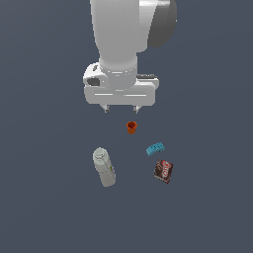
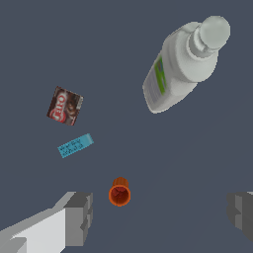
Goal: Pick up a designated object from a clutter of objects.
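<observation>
Clearly we are at the approach step: the end effector [image 1: 120, 109] hangs above the desk [image 1: 44, 207] with its jaws spread wide and nothing between them, and no item has been touched yet. In the wrist view the two fingers [image 2: 79, 217] stand far apart at either side of the picture.

The thing we want, the teal studded brick [image 1: 155, 148], lies flat on the desk toward the exterior view's right, apart from everything else but just beside the dark red-black flat box [image 1: 163, 171]. The small orange-red cup [image 1: 131, 127] stands upright almost directly under the end effector, between its fingers in the wrist view, so we judge that we are lined up closer to the wrong item than to the right one. The pale grey-green bottle [image 1: 104, 167] stands upright, well away toward the exterior view's left.

Next, as we see it, the arm must shift sideways until the brick [image 2: 75, 146] sits midway between the fingers, turn the wrist so the jaws close across its narrow width, and only then descend. The cup and the box both call for a careful margin.
</observation>
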Available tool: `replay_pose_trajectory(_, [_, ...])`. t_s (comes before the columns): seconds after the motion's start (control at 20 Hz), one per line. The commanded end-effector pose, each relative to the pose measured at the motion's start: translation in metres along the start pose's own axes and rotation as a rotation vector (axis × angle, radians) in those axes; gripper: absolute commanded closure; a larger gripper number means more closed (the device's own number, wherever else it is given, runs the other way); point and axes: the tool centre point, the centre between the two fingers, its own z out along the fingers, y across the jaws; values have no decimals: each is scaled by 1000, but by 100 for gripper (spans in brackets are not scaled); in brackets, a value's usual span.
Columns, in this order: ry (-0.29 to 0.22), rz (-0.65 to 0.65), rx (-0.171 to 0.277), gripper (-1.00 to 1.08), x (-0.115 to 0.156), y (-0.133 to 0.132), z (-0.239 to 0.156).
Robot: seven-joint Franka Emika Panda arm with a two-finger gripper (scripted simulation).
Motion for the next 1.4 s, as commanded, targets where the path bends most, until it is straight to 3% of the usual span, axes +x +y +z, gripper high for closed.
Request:
replay_pose_trajectory(0.0, [0, 0, 0, -92, 0, 0, 0])
replay_pose_trajectory(0.4, [39, -16, 23, -92, 8, -27, -13])
replay_pose_trajectory(0.75, [38, -7, 23, -92, 9, -28, -11])
replay_pose_trajectory(1.35, [38, 122, 20, -92, 15, -44, 17])
